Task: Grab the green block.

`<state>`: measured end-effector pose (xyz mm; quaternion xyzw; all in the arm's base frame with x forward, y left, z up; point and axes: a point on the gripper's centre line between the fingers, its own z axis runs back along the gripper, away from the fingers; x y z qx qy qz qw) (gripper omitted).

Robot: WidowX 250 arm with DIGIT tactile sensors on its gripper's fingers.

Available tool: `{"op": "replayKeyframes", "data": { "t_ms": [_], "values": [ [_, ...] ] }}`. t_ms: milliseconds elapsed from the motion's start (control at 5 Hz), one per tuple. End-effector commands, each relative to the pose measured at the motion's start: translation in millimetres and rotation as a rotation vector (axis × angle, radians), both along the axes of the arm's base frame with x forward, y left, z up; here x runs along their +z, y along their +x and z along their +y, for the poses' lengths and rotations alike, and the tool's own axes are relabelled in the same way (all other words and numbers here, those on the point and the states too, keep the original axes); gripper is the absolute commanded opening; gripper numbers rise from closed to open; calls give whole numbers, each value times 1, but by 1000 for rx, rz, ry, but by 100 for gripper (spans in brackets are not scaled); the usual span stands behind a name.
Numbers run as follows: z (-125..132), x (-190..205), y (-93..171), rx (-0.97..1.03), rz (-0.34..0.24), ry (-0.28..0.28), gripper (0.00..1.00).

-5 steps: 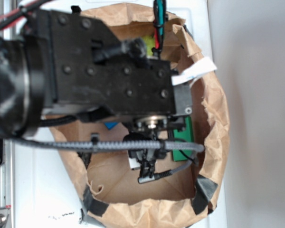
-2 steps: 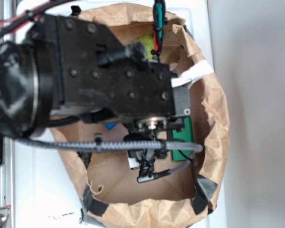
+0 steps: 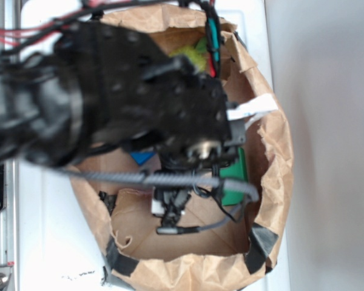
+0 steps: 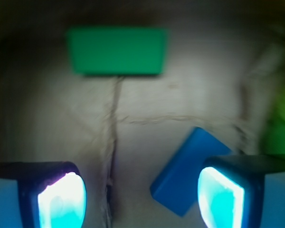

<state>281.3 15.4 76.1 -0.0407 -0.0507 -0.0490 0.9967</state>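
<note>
Seen from the wrist, left to right: claw (image 4: 140,194) spread wide, one glowing fingertip (image 4: 61,199) low at the left and the other low at the right, nothing pinched between them, just brown paper floor (image 4: 52,109) with a crease running down it and part of the blue block. Green block (image 4: 116,50) lying flat near the top, left of centre, well apart from both fingertips and untouched. Blue block (image 4: 180,175) lying tilted on the floor, lower right of centre, just beside the right fingertip and partly hidden behind it; contact impossible to tell. Blurred yellow-green mass (image 4: 278,123) at the far right edge. Seen from outside: black arm (image 3: 109,103) filling the left and centre, hanging over the open brown paper bag (image 3: 276,151) on the white counter (image 3: 48,242) and hiding most of its inside. Sliver of blue peeking out below the arm, green block (image 3: 235,176) showing at its right beside the bag wall, fuzzy yellow-green plush toy (image 3: 194,54) near the top rim. Braided cable (image 3: 176,180) crossing in front of the claw.
</note>
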Motion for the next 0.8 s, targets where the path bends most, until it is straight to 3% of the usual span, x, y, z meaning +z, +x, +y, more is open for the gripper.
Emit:
{"op": "replayKeyframes", "data": {
  "t_ms": [0,400,600],
  "values": [
    [10,8,18,-374,-144,58,100],
    [-9,3,29,-671,-217,71,100],
    [-20,0,33,-768,-218,82,100]
  ]
}}
